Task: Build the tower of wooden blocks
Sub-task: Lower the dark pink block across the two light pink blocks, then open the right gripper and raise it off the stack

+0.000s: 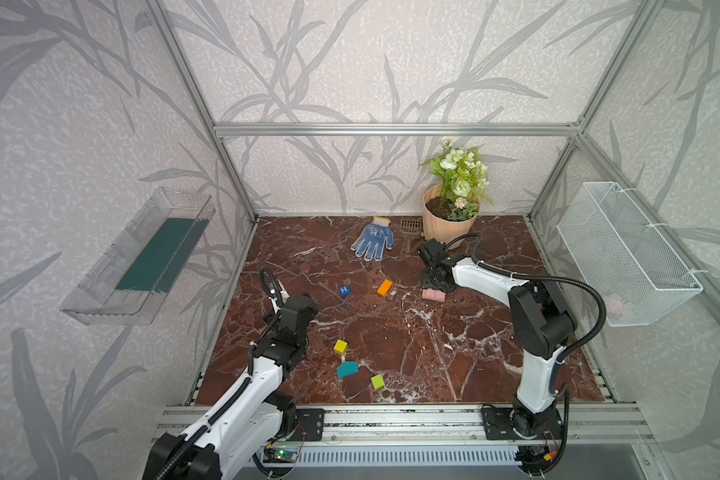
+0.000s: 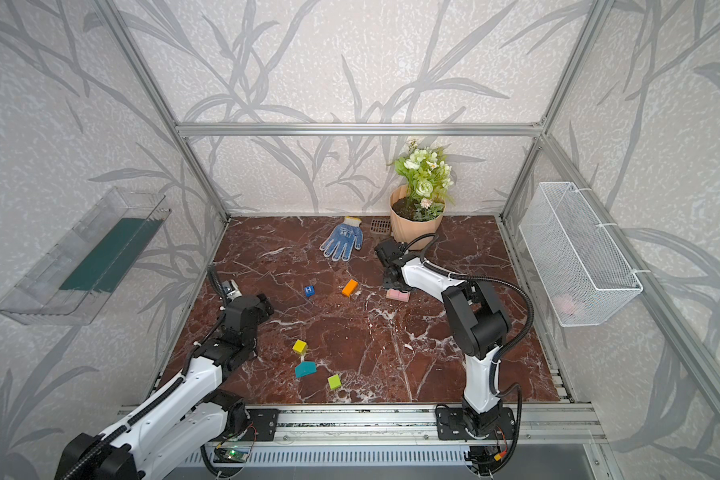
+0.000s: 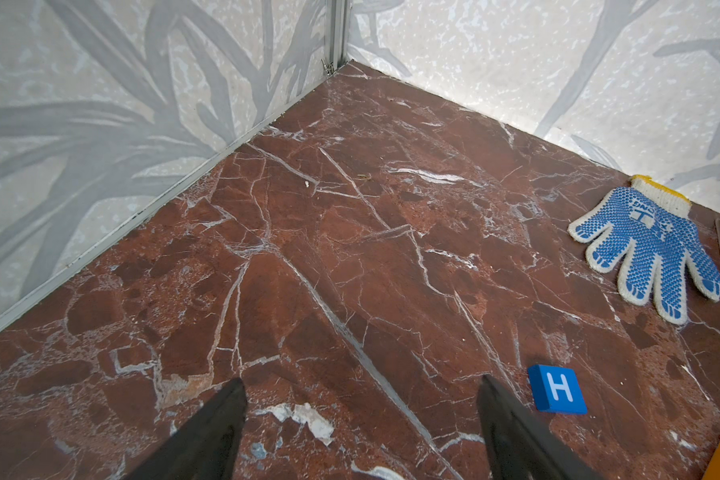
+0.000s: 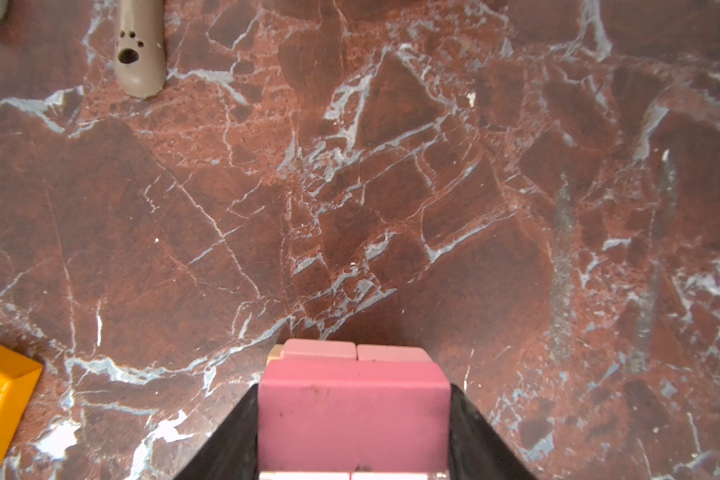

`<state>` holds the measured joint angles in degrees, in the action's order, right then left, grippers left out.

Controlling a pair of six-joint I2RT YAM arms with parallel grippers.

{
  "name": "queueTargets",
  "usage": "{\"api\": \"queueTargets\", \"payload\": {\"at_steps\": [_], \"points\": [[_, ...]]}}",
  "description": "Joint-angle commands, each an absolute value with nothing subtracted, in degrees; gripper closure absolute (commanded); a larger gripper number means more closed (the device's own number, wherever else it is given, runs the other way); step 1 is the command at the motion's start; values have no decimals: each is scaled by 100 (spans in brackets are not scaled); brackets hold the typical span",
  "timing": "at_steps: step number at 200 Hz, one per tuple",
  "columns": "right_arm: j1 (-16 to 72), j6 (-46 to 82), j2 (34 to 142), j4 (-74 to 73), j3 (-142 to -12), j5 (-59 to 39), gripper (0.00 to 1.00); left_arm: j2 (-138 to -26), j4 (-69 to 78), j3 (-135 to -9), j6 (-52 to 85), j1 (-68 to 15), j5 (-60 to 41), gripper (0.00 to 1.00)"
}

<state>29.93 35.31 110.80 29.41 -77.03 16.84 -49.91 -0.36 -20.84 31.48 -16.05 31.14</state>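
Note:
The wood block tower (image 1: 433,295) (image 2: 398,295) is low, at the right of the marble floor: two pale pink oblongs (image 4: 354,351) on a tan base (image 4: 274,353). My right gripper (image 4: 353,415) (image 1: 435,286) is shut on a darker pink block (image 4: 353,419), held crosswise just over the pale pair; whether it touches them I cannot tell. Loose wood blocks: blue "H" cube (image 1: 344,290) (image 3: 558,388), orange oblong (image 1: 384,287) (image 4: 1,399), yellow cube (image 1: 340,346), teal piece (image 1: 347,368), lime cube (image 1: 377,381). My left gripper (image 3: 360,399) is open and empty, just left of the "H" cube.
A blue dotted glove (image 1: 373,238) and a brown scoop (image 1: 409,232) lie near the back wall beside the peach flowerpot (image 1: 445,224), close behind my right wrist. A wire basket (image 1: 624,253) hangs on the right wall, a clear tray (image 1: 142,257) on the left wall.

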Motion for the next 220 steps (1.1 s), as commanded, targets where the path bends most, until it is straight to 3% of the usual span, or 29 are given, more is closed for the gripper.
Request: {"api": "queueTargets", "payload": {"at_steps": [1,123,220], "points": [[2963,3577,11044,3059,-7761,1704,44,-5001,17,-2113,3161,-1591,3147,14],[2971,3586,10918,3014,-7615,1667,43,-4992,18,-2110,3158,-1584,3144,14],[2975,3568,10869,3068,-7675,1679,17,-5001,18,-2109,3153,-1593,3133,14]]}}
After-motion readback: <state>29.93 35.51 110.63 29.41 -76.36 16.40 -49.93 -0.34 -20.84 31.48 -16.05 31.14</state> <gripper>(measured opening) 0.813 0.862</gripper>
